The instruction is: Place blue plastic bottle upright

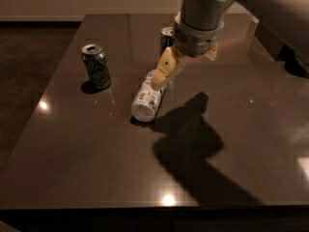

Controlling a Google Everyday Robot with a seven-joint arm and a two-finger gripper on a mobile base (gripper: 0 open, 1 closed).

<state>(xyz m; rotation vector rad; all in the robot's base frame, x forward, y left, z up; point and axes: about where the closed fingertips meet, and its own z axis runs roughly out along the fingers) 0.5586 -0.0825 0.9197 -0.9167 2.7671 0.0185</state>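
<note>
a: where does the gripper (163, 76) stand?

b: at the end of the grey arm (200, 18), which enters from the top of the view. its cream-coloured fingers (165, 69) point down and to the left, over the far end of the blue plastic bottle (147, 98).

a: how far open is it, and does it hold anything?

b: it is fully open and holds nothing. whether the fingers touch the bottle or only hang just above it cannot be told.

a: and the bottle itself?

b: it lies on its side near the middle of the dark table (96, 168), its length running from near-left to far-right, the white-and-blue label facing up. its far end is hidden behind the fingers.

a: what else is on the table?

b: a green can (96, 66) stands upright to the left, well apart from the bottle. a slim blue-silver can (166, 39) stands upright behind the gripper, partly hidden by the arm. the arm's shadow (193, 144) falls to the right of the bottle.
</note>
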